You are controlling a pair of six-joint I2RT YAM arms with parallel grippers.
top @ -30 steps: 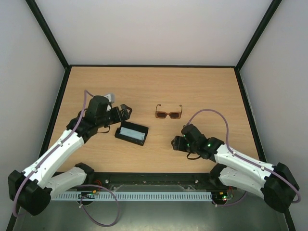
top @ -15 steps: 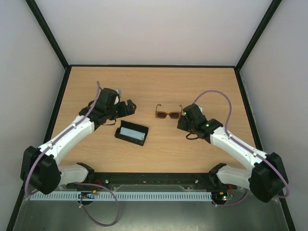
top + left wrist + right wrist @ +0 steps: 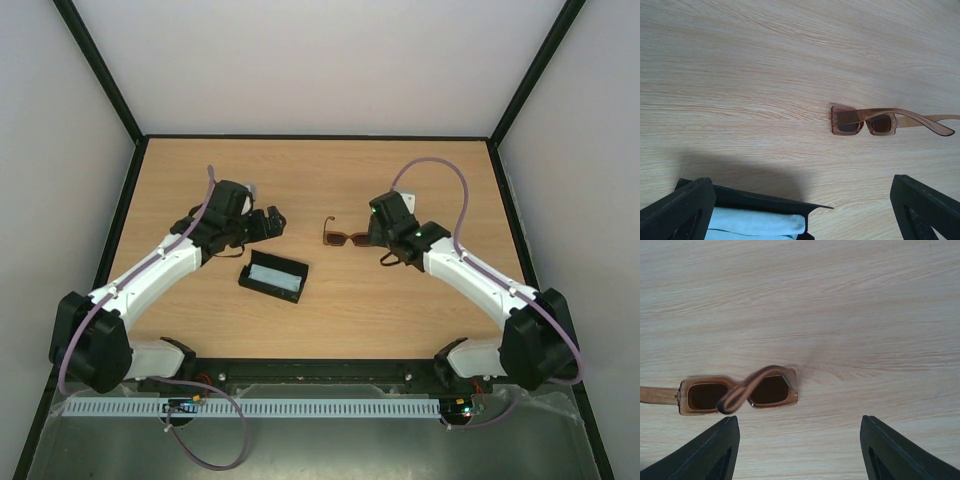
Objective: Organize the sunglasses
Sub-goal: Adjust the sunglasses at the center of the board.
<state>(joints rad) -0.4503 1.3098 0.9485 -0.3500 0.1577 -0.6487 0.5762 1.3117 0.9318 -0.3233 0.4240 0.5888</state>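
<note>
Since a second ago both arms have reached out over the wooden table (image 3: pixel 430 180). The left one has shifted only a little, while the right one has moved from just nearer than the glasses up to them.

The left gripper (image 3: pixel 270 222) hovers with its jaws spread wide and nothing between them. Just nearer than it lies the black case (image 3: pixel 273 277), open, with a pale blue cloth (image 3: pixel 755 222) inside.

Right of the case, well apart from it near the table's middle, the sunglasses (image 3: pixel 348 237) stand on the wood with their arms unfolded.

The right gripper (image 3: pixel 798 420) sits at their right end, jaws spread and empty, the amber frame just beyond its fingertips.
</note>
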